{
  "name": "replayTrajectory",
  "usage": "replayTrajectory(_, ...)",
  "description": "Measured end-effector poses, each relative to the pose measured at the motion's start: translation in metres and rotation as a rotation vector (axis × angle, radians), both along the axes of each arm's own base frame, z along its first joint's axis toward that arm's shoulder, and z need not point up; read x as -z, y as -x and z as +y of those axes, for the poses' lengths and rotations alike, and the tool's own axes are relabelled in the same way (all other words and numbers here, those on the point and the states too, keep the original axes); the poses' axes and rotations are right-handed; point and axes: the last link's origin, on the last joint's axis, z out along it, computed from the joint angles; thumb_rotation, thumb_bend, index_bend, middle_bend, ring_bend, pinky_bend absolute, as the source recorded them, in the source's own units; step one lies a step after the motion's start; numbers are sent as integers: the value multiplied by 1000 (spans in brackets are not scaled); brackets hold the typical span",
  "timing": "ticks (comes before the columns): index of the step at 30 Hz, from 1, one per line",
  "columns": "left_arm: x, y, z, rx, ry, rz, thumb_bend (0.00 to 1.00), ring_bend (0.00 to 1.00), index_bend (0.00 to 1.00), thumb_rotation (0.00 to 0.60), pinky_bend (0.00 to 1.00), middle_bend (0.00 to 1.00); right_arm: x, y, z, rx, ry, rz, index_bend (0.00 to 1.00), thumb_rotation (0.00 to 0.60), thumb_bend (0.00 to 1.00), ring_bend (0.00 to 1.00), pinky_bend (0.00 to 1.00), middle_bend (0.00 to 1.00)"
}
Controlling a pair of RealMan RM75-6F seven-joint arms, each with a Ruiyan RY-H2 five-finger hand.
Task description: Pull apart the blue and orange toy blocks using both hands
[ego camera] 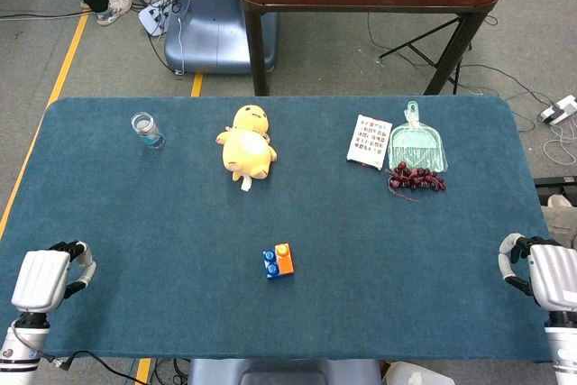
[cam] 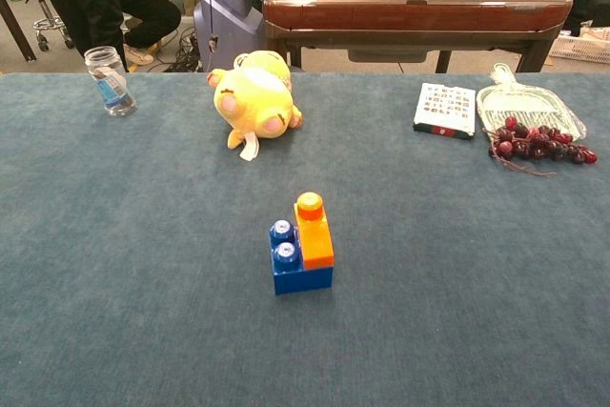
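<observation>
The blue block (ego camera: 270, 265) and the orange block (ego camera: 285, 260) sit joined together on the blue table, near its front middle. In the chest view the orange block (cam: 314, 233) stands on the right half of the blue block (cam: 285, 256), whose two studs show on the left. My left hand (ego camera: 47, 279) hovers at the table's front left corner, far from the blocks and holding nothing. My right hand (ego camera: 546, 271) hovers at the front right edge, also holding nothing. Neither hand shows in the chest view.
A yellow plush toy (ego camera: 246, 148) lies behind the blocks. A small glass jar (ego camera: 147, 129) stands at the back left. A card pack (ego camera: 369, 141), a green dustpan (ego camera: 416, 147) and dark red grapes (ego camera: 416, 178) lie at the back right.
</observation>
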Motion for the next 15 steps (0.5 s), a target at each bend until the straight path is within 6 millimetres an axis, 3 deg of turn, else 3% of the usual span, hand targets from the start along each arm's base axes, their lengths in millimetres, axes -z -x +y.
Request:
replayTrajectory(6,-3,1,0,-13,-14,0,384,603,395,600,804,591,6,6,-3,14,-18,-18,629,600,416,524,508,612)
replayTrajectory(9,-4,0,0,-11,-21,4,384,604,392,600,804,591,7,3,-10,-12,-20,-19,629,600,401,493,365,585)
replayTrajectory(12,-4,0,-2,-16,-21,-1,384,603,391,600,804,591,9,-7,-19,-66,-28,-10,629,600,318,410,252,510)
replayTrajectory(15,-2,2,-5,-19,-11,5,384,603,390,600,804,591,13,-22,-30,-143,-46,12,601,600,200,317,221,416)
